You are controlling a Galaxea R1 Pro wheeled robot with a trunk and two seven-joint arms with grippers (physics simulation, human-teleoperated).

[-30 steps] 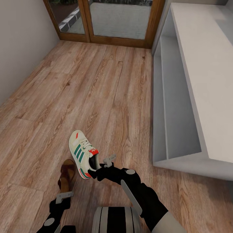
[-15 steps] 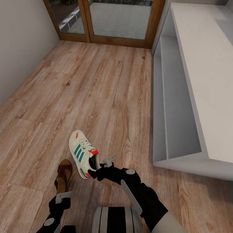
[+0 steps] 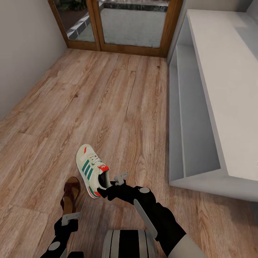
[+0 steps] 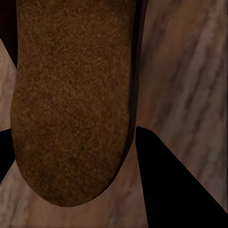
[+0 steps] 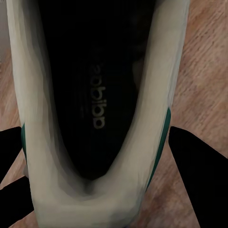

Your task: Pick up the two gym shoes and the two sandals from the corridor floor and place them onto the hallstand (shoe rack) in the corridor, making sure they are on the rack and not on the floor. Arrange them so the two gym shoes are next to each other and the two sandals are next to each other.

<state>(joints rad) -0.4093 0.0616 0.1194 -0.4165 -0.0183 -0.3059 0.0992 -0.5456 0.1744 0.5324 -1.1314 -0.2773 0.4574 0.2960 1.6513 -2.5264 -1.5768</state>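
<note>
A: Sneaker [image 3: 91, 170] sat between the right gripper's [image 3: 111, 183] jaws, clenched at the heel; the right wrist view looked straight down its dark insole [image 5: 97, 95] with a finger on each side

B: And the left gripper [image 3: 70, 215]?

A: It was grasping the sandal [image 3: 71, 193] by the heel end; the left wrist view had the brown footbed [image 4: 71, 99] between the dark fingertips [image 4: 175, 190]

B: What had changed over the last second?

A: The arms and both shoes kept their places against the robot. The sandal had straightened a little early on. Then the whole view dropped slightly, so the glass doors [image 3: 118, 25] showed more, which I'd put down to the head or base moving

B: Meaning?

A: Probably a carry under way. Both shoes seemed lifted off the floor [image 3: 107, 100], though I couldn't be sure, and the rack [image 3: 222, 89] stood well apart on the right, its shown parts bare. Nothing was placed yet; the other sneaker and sandal were still to fetch
</note>
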